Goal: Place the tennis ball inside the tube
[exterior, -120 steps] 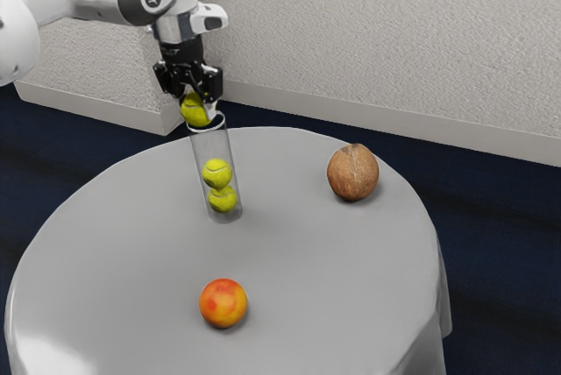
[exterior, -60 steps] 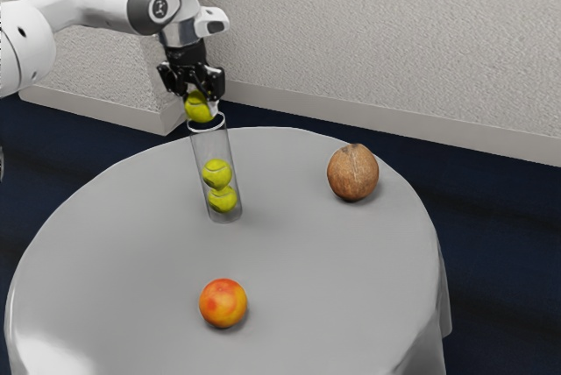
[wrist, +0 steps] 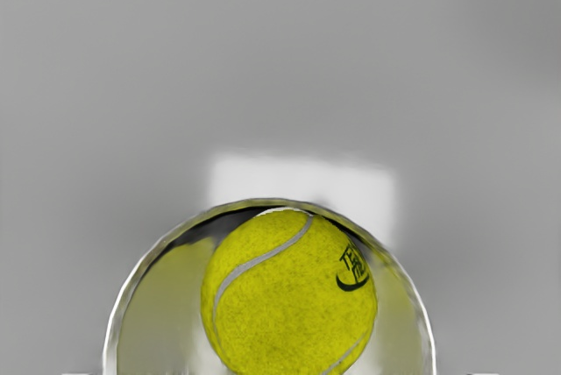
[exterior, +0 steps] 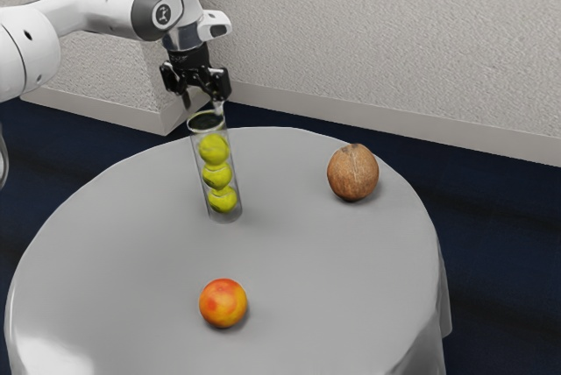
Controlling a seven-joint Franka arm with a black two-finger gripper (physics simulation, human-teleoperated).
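three fuzzy tennis balls point(exterior: 213, 149) stack inside the clear cylindrical tube point(exterior: 209, 130); the gripper point(exterior: 202, 105) has released.

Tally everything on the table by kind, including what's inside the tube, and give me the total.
Tennis balls: 3
Clear tube: 1
Coconut: 1
Red-orange fruit: 1
Total: 6
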